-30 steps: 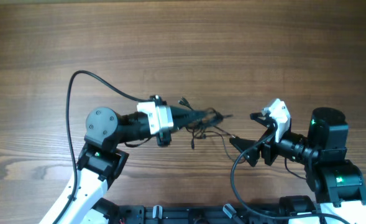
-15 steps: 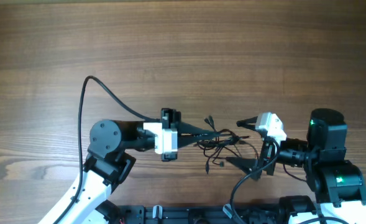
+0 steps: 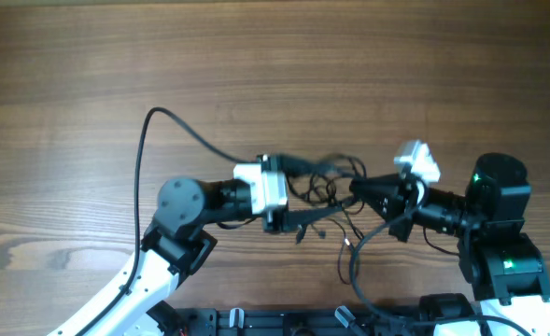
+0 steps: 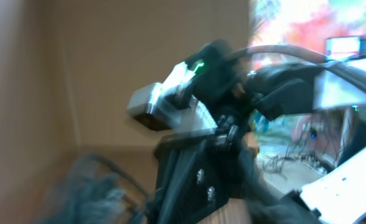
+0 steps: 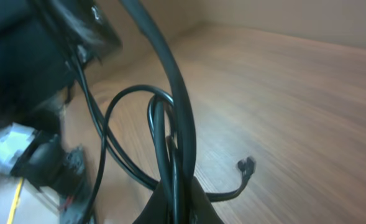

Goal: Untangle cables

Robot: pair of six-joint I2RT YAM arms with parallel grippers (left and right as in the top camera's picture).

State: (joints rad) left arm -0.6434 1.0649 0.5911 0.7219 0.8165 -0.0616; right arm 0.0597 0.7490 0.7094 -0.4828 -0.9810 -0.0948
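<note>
Left wrist view is blurred, its cables an indistinct smudge.

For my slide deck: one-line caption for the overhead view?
Right claw shut on tangled cables, left claw open beside them, over a wooden table.

Both arms reach inward, tips nearly meeting; left tool splayed, right tool pinched closed.

We're looking at a wood-grain worktop. Loose strands of the cables are trailing down onto it, and one plug end is hanging above the wood.
</note>
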